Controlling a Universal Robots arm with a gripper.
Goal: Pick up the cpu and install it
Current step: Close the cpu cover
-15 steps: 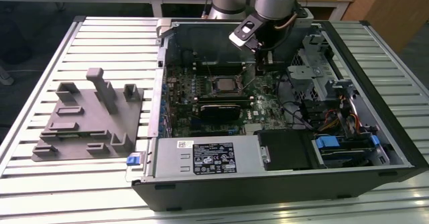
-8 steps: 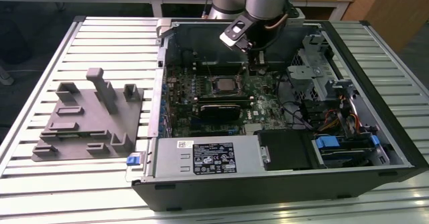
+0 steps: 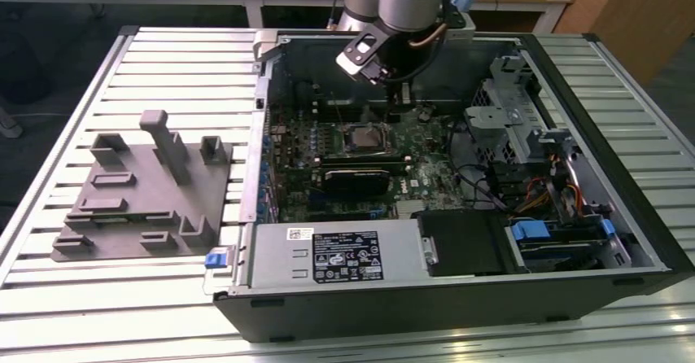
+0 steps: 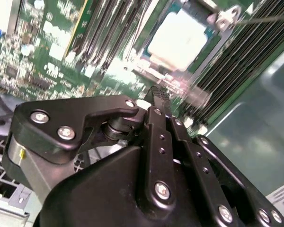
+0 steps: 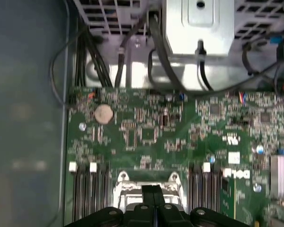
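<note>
The cpu (image 4: 179, 39), a pale silver square, lies flat inside the motherboard socket (image 3: 360, 139) of the open computer case. No finger touches it. My gripper (image 3: 402, 90) hangs above the board just behind the socket, towards the back wall of the case. In both wrist views its black fingertips (image 4: 157, 97) are pressed together with nothing between them. In the first wrist view the fingertips (image 5: 154, 191) cover part of the socket's metal frame (image 5: 123, 182).
A grey fixture (image 3: 142, 192) with upright posts stands on the slatted table at the exterior view's left. Inside the case are a black heatsink-like block (image 3: 356, 177), the power supply (image 3: 347, 253), memory slots (image 5: 87, 189), and a drive cage with cables (image 3: 532, 151).
</note>
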